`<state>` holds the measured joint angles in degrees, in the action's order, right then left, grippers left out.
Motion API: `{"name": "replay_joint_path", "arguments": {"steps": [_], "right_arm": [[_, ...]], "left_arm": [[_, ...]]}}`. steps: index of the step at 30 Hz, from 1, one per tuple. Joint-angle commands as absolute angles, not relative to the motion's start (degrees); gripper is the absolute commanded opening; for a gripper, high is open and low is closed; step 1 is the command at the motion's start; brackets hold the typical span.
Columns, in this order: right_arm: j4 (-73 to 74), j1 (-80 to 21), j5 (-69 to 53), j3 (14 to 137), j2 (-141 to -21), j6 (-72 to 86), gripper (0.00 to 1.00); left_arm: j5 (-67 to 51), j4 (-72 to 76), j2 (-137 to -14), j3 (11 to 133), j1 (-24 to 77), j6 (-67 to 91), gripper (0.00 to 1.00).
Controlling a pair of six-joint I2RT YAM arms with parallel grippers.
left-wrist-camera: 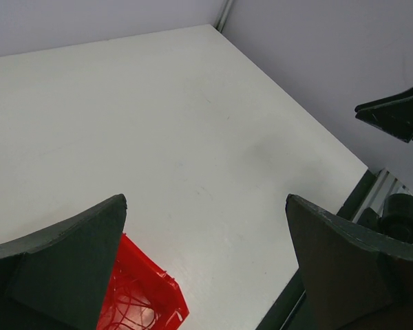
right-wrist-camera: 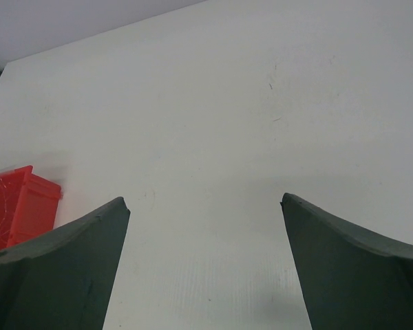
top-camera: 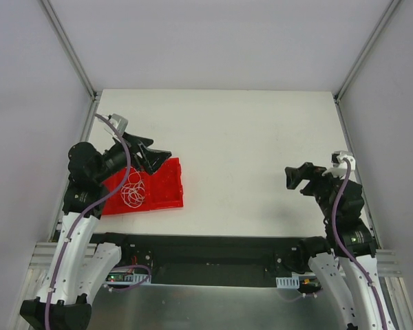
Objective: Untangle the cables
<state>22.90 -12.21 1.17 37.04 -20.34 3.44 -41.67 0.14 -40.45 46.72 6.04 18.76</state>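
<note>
The cables (top-camera: 133, 193) lie as a small loopy tangle of thin whitish and reddish wires inside a red tray (top-camera: 166, 184) on the left of the table. My left gripper (top-camera: 160, 162) hovers over the tray's far edge, open with nothing between its fingers. In the left wrist view the left gripper (left-wrist-camera: 205, 201) frames bare table, with the tray's corner (left-wrist-camera: 155, 292) and some of the cables (left-wrist-camera: 124, 307) low at the left. My right gripper (top-camera: 289, 177) is far to the right, open and empty. In its own view the right gripper (right-wrist-camera: 205, 201) faces the white table, the tray (right-wrist-camera: 20, 206) at the left edge.
The white table (top-camera: 248, 144) is bounded by grey walls with metal corner posts (top-camera: 72, 51). Its near edge meets the black base rail (top-camera: 213, 251) that carries both arms. Lilac cables (top-camera: 127, 161) run along the arms. The right arm's fingers (left-wrist-camera: 399, 113) show in the left wrist view.
</note>
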Motion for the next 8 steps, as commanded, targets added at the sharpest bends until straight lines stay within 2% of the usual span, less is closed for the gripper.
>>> {"name": "replay_joint_path", "arguments": {"steps": [1,8], "right_arm": [[23.46,-12.13,4.48,39.99,-22.84,4.75,0.96],[22.76,-12.04,2.89,39.02,-21.01,2.63,0.96]], "left_arm": [[-42.27,2.11,-40.34,45.97,6.33,17.84,0.99],[-42.63,2.11,-40.43,45.97,6.33,18.02,0.99]]}}
